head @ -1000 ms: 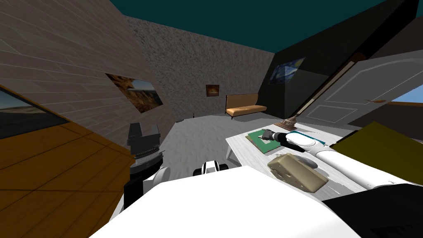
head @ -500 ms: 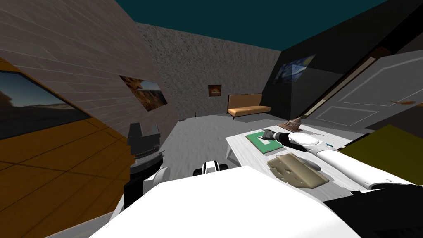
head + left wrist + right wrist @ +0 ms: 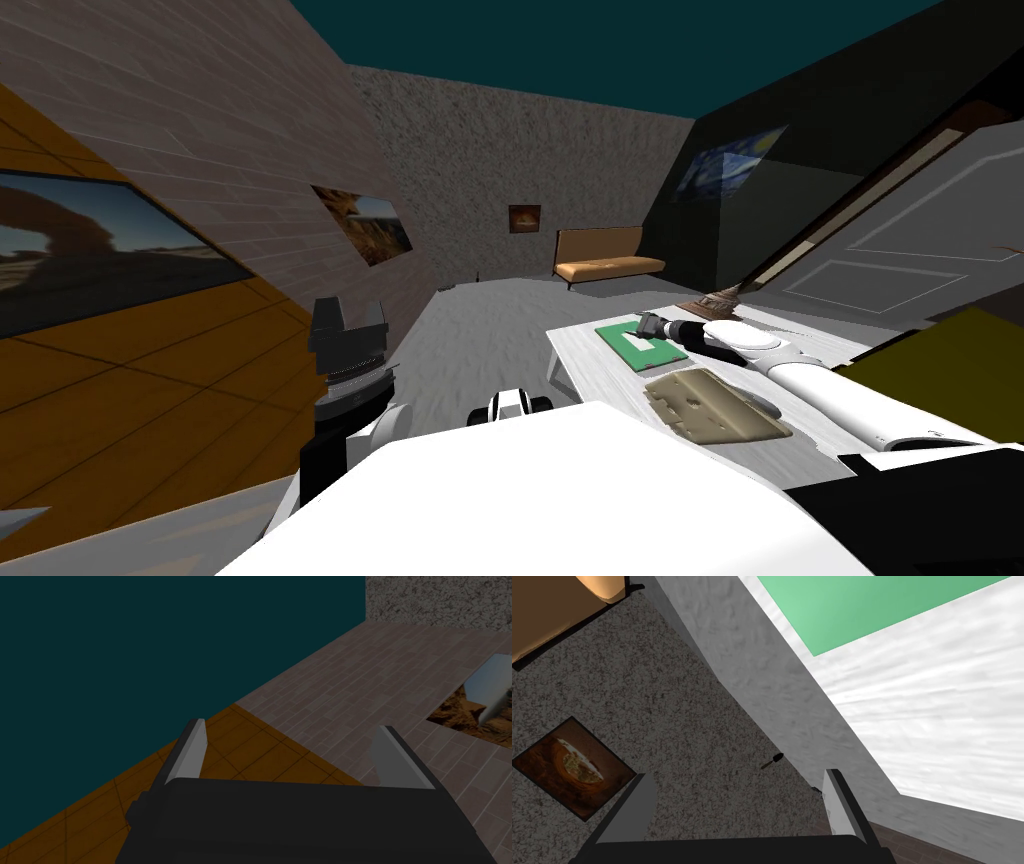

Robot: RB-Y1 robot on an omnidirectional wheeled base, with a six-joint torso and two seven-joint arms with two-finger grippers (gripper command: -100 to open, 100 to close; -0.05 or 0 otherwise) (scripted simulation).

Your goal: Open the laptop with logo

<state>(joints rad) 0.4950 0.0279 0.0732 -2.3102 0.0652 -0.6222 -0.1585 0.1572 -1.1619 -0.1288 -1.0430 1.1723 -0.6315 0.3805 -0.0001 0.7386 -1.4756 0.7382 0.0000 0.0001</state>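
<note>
Left end effector (image 3: 348, 312): raised on its arm, well off to the left of the laptop (image 3: 618, 336) and clear of the surface (image 3: 590, 365); blades stand apart, nothing between them. Tan flat slab (image 3: 715, 405), dotted with darker pits, lies on the surface on the near side of the laptop and apart from it; a dark grey patch shows at its right edge, and I can't tell what that is. Right arm reaches out over the surface from the right, passes behind the tan slab and ends at the laptop. Laptop is a flat green slab with a pale rectangle on its lid. It lies shut, flat on the surface, toward the left edge. Right end effector (image 3: 645, 325) sits over the far right part of the laptop in the head view. Right wrist view: blades spread wide with nothing gripped, the green lid ahead and off to one side of them, not between them. Whether any blade touches the lid, cannot tell. Small brown figurine (image 3: 712, 300) stands on the surface just beyond the laptop, to its right. Grey floor runs on past the laptop to a tan bench seat (image 3: 605, 262) against the speckled grey far wall. A small dark-framed picture (image 3: 524, 218) hangs on that wall, left of the bench and well beyond the laptop.
</note>
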